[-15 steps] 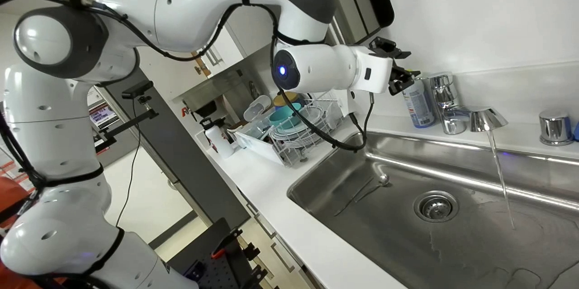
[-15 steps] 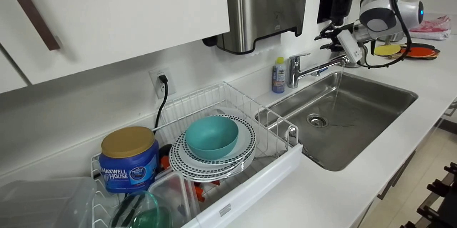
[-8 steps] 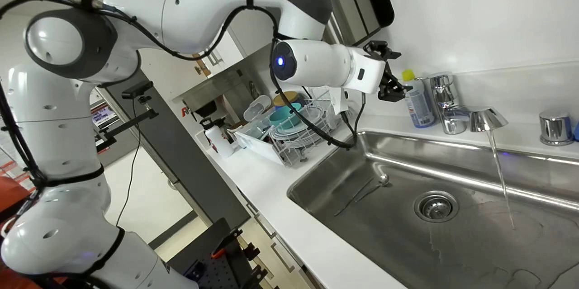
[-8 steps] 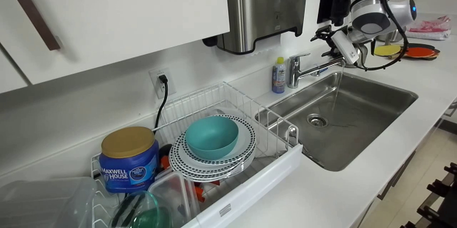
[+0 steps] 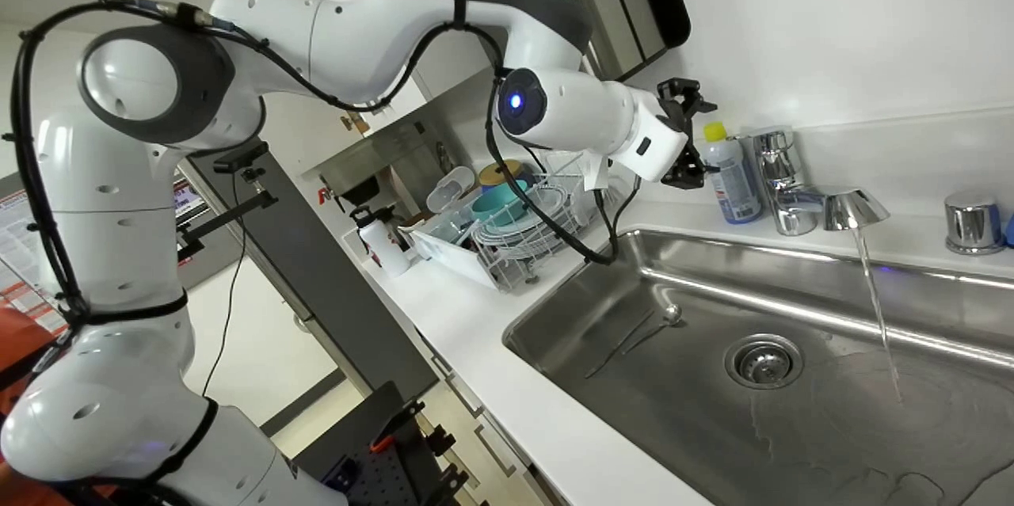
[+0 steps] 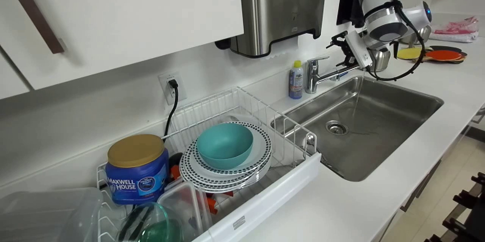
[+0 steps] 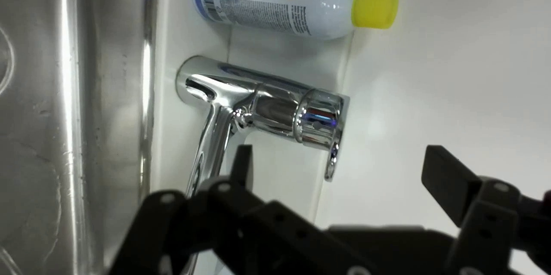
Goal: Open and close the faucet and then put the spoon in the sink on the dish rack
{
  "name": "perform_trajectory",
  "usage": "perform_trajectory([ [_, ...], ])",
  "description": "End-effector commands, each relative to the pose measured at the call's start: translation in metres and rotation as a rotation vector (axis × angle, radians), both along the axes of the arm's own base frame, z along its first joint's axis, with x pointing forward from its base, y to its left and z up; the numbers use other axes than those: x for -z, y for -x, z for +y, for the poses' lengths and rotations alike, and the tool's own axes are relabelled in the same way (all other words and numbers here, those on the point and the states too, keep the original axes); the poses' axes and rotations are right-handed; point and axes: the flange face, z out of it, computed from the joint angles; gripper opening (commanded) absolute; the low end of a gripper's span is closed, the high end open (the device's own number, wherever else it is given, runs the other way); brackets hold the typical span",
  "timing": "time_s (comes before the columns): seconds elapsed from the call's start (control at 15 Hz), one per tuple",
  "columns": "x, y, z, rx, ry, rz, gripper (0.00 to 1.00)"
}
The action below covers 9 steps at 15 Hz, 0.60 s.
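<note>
The chrome faucet [image 7: 275,109] stands behind the sink [image 5: 697,411], its lever pointing out between my fingers in the wrist view. A thin stream of water [image 5: 874,304] runs from its spout into the basin. My gripper [image 7: 339,154] is open wide, holding nothing; one fingertip is near the spout pipe, the other over the white wall side. Whether a finger touches the faucet cannot be told. The spoon [image 5: 672,314] lies in the sink beside a second thin utensil, near the dish rack [image 6: 261,200]. That white wire rack holds plates and a teal bowl.
A spray can [image 7: 280,1] with a yellow cap stands right beside the faucet. A steel dispenser [image 6: 282,7] hangs on the wall above. Farther along the counter are a chrome cylinder [image 5: 973,222] and paddles [image 6: 443,55]. A cable [image 5: 614,241] loops below my wrist.
My gripper's fingers have spread wider. The hand has tilted and shifted, moving leftward and slightly lower in an exterior view. Water keeps running; the spoon has not moved.
</note>
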Motion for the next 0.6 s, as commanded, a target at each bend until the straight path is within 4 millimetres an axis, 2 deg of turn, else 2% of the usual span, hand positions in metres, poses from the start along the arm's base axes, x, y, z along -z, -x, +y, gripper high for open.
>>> perform_trajectory([
  [0.0, 0.001, -0.019, -0.012, 0.051, -0.125, -0.041, 1.00],
  [0.53, 0.005, -0.048, -0.015, 0.084, -0.184, -0.104, 1.00],
])
